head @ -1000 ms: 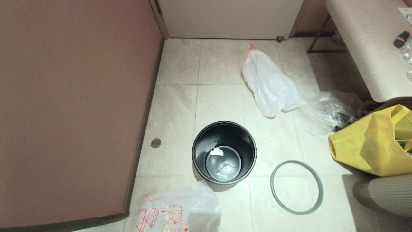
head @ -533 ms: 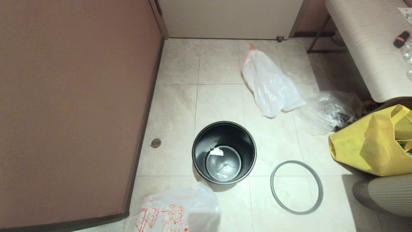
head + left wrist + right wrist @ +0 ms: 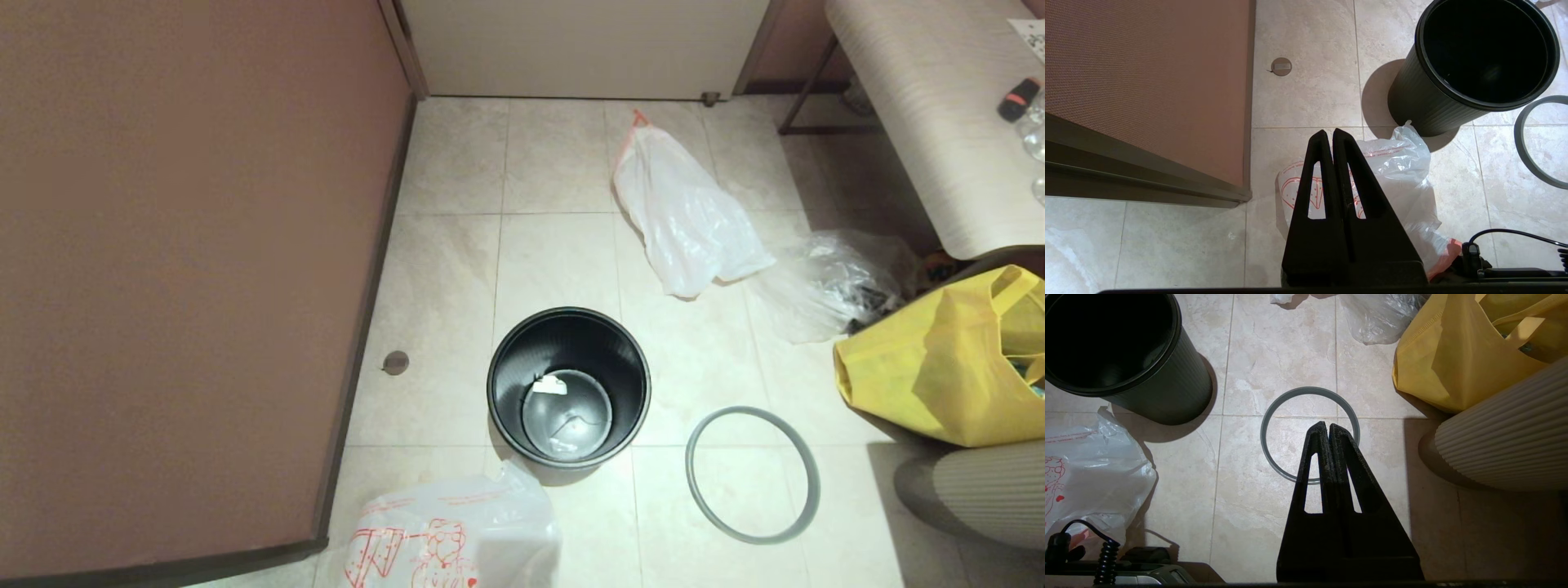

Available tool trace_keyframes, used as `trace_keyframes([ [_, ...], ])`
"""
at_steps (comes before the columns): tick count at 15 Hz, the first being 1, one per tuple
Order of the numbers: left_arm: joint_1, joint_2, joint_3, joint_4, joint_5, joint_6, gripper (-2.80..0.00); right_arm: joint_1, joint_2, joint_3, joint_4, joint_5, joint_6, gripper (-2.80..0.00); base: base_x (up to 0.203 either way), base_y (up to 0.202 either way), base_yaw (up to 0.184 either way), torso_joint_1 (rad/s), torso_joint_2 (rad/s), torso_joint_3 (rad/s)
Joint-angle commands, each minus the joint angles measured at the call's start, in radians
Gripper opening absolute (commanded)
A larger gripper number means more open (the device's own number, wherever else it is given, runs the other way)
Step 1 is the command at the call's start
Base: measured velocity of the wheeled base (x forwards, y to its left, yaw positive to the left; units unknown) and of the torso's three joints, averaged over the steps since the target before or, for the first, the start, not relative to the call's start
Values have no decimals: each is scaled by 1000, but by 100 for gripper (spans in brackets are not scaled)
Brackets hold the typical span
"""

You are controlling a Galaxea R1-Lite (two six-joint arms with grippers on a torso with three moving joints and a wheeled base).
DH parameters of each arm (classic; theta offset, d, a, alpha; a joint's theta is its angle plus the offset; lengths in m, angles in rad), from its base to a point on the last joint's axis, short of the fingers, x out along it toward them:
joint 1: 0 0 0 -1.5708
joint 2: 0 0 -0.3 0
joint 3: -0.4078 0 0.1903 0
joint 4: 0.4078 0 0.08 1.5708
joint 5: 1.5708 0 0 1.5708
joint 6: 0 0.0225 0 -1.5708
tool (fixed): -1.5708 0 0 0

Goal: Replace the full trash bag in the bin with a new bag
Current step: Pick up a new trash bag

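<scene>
Hanging above the floor, the left hand (image 3: 1333,132) is pressed shut and empty over the new bag (image 3: 1396,179); the right hand (image 3: 1327,425) is likewise shut and empty over the hoop (image 3: 1269,416). Between them the bin (image 3: 569,385) is seen unlined. The full bag (image 3: 686,216) lies beyond, near the door (image 3: 584,45).

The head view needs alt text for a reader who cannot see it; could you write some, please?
A small round black plastic bin stands unlined on a beige tiled floor, a thin grey hoop beside it. A red-printed translucent white bag lies nearer, a plain milky-white bag farther.
</scene>
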Motion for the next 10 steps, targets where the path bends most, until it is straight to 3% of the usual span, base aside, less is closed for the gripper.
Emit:
trace_keyframes([
  [1, 0, 1, 0, 0, -1, 2, -280, 0, 3, 1, 0, -1, 0, -280, 0, 0, 0, 0, 0, 0],
  [10, 0, 1, 0, 1, -7, 23, -280, 0, 3, 1, 0, -1, 0, -280, 0, 0, 0, 0, 0, 0],
])
